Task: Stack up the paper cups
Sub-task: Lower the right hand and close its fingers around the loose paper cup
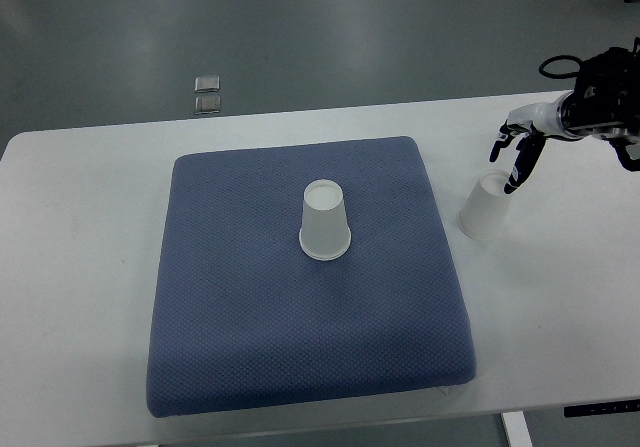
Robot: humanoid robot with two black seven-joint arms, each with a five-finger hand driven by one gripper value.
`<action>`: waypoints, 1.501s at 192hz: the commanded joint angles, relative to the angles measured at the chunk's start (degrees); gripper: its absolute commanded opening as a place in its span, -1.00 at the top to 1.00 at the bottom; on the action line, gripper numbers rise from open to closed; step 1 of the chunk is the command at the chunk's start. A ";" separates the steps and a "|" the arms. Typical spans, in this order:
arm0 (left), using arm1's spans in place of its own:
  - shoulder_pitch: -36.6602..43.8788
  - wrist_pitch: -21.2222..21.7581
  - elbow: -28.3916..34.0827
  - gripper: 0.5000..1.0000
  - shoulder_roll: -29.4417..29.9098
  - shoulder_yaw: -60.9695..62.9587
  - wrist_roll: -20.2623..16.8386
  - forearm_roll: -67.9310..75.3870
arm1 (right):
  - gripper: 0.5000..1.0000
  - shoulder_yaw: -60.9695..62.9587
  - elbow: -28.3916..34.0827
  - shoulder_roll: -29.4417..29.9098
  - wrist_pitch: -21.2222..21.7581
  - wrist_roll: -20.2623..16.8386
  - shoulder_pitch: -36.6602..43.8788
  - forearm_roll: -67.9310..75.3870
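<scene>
The top view looks steeply down on a white tabletop (80, 267) with a blue cushion (300, 337) lying square across its middle. One paper cup (325, 223) stands upside down near the cushion's centre, rim down on the fabric, with open blue surface on every side of it. A second paper cup (487, 208) stands upside down on the bare tabletop just beside the cushion's right edge, apart from the fabric.

The right hand (519, 149) comes in from the picture's right edge on a black-and-white arm. Its dark fingers (516, 175) are spread and point downward over the second cup, the tips at or just above the cup's upturned base; whether they touch it cannot be told. They hold nothing.

Left of the cushion a wide strip of tabletop lies bare up to the left edge. Narrower bare strips run along the far and near edges. Beyond the far edge, two small metal plates (208, 95) sit in the grey floor (350, 37). The left arm does not show.
</scene>
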 commanded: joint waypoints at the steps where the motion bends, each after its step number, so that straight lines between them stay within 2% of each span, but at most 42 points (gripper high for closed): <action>1: -0.06 0.00 -0.01 -1.00 0.00 0.00 0.00 0.00 | -0.69 0.09 -0.14 0.04 -0.60 -0.02 -0.53 0.45; 39: 0.02 0.00 -0.10 -1.00 0.00 0.00 0.00 0.00 | -0.68 0.00 -0.14 0.22 -1.92 -0.11 -1.50 2.38; 64: 0.02 0.00 -0.10 -1.00 0.00 0.00 0.00 0.00 | -0.68 0.18 -0.14 2.33 -2.54 -0.11 -2.47 2.64; 94: 0.20 0.00 -0.10 -1.00 0.00 0.00 0.00 0.00 | -0.68 0.18 -0.22 2.50 -4.73 -0.11 -3.96 5.10; 171: 0.20 0.00 -0.01 -1.00 0.00 0.00 0.00 0.00 | -0.64 0.18 -0.58 3.65 -5.96 -0.02 -5.90 5.46; 181: 0.20 0.00 -0.01 -1.00 0.00 0.00 0.00 0.00 | -0.58 0.18 -0.58 3.65 -5.96 -0.02 -5.98 5.46; 191: 0.20 0.00 -0.01 -1.00 0.00 0.00 0.00 0.00 | -0.42 0.18 -0.58 3.65 -5.96 -0.02 -5.98 5.37; 233: 0.20 0.00 -0.01 -1.00 0.00 0.00 0.00 0.00 | -0.29 0.09 -1.28 3.65 -5.96 -0.02 -6.78 5.28; 254: 0.20 0.00 -0.01 -1.00 0.00 -0.01 0.00 0.00 | 0.13 0.09 -1.45 3.65 -6.05 0.07 -7.48 5.02; 262: 0.20 0.00 0.08 -1.00 0.00 -0.09 0.00 0.00 | 0.23 0.00 -1.63 3.65 -6.23 0.07 -7.48 4.93; 289: 0.20 0.00 0.08 -1.00 0.00 -0.09 0.00 0.00 | 0.29 -0.44 -1.54 3.56 -6.23 0.07 -6.69 4.84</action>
